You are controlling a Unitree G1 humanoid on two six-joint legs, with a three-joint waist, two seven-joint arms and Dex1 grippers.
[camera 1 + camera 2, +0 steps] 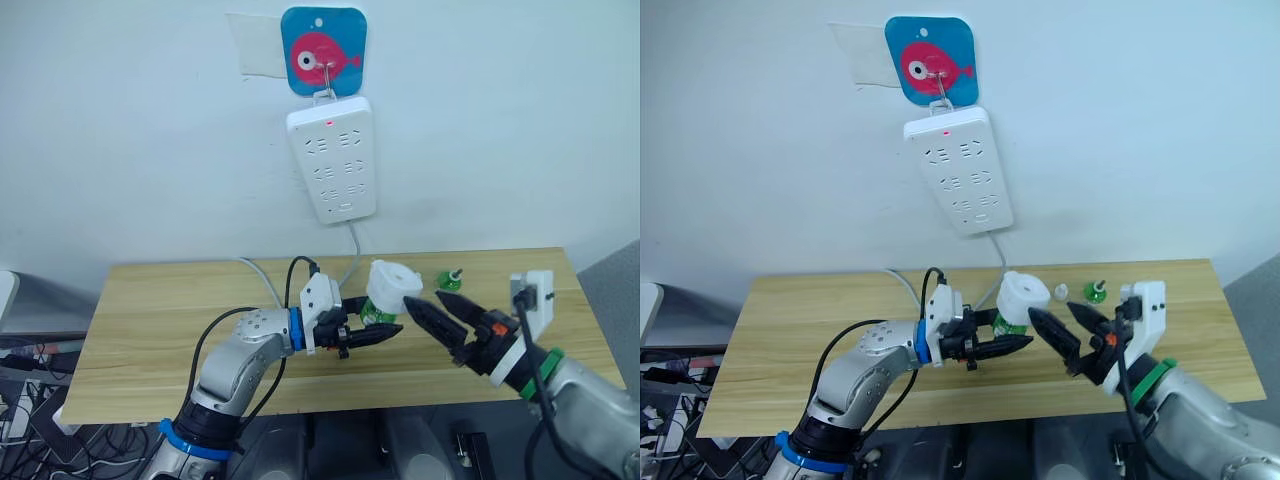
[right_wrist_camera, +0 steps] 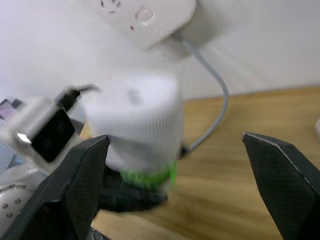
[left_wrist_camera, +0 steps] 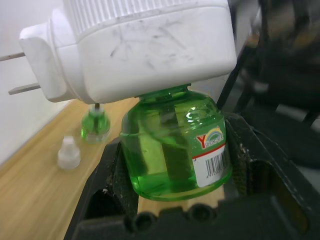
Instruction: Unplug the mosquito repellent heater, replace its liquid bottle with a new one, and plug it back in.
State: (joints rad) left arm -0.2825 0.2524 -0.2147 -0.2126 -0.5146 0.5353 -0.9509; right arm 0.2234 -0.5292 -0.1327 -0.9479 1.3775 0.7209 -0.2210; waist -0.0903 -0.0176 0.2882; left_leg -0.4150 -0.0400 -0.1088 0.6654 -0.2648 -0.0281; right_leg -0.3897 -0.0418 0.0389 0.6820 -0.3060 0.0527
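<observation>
- Light wooden rectangular worktop [image 1: 150, 330] against a white wall; long white plastic power strip [image 1: 331, 158] hangs on the wall from a hook on a blue square fish sticker [image 1: 323, 50], its grey cable [image 1: 352, 250] dropping to the worktop's back edge.
- Left gripper [image 1: 385, 333] over the worktop's middle, near the front edge, black fingers [image 3: 112, 175] clamped on both sides of the green translucent bottle with a barcode label [image 3: 175, 145].
- Right gripper [image 1: 435, 308] just beside the heater, jaws spread wide, gripping nothing.
- Small white rounded plastic heater [image 1: 392, 285] sits on top of that bottle, held above the worktop, tilted; bottle neck is in its underside; two metal prongs [image 3: 15, 72] bare, not in the strip.
- Second tiny green bottle with a bare dark wick [image 1: 452, 277] stands near the back edge, right of centre.
- Small white cap [image 1: 1063, 292] lies loose just beside it.
</observation>
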